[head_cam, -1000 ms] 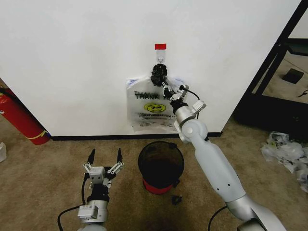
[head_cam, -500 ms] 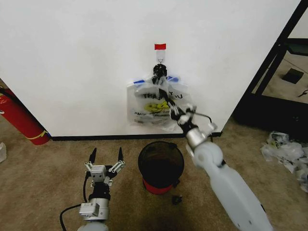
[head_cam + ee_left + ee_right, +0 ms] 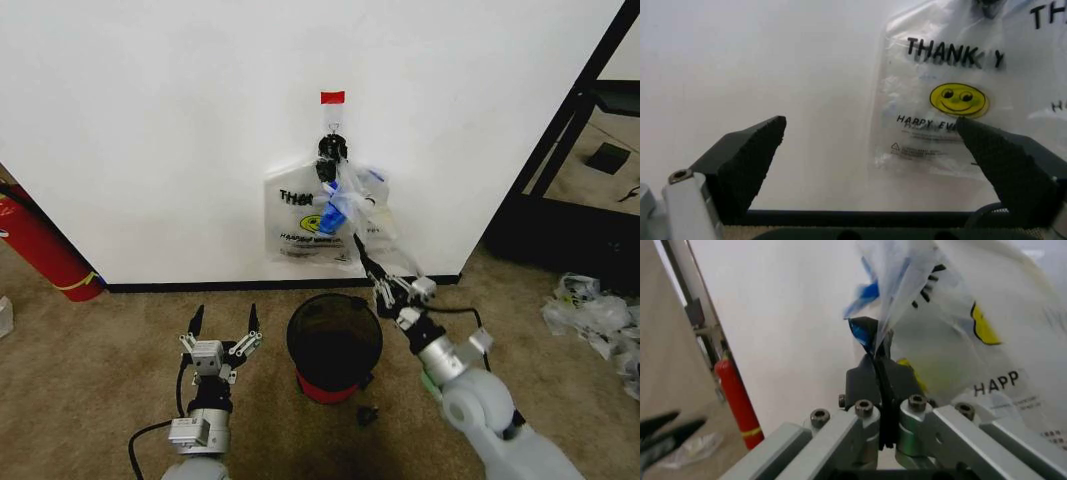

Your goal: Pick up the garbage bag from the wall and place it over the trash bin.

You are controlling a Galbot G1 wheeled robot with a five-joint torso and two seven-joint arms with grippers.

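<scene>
Drawn back from the wall and lower than half a second ago, right gripper, above the far rim of the trash bin, clenched on a stretched strand of the garbage bag. In the right wrist view, black fingers pressed flat together with a twist of clear and blue film pinched between them. Bag hanging against the wall from the metal hook under a strip of red tape, its right side pulled out toward the gripper, smiley and lettering partly covered by bunched blue plastic. Trash bin upright on the carpet just in front of the black baseboard, directly below the bag. Left gripper at the bag's height, left of the bin, pointing at the wall, jaws spread wide, grasping nothing. Red fire extinguisher leaning at far left.
</scene>
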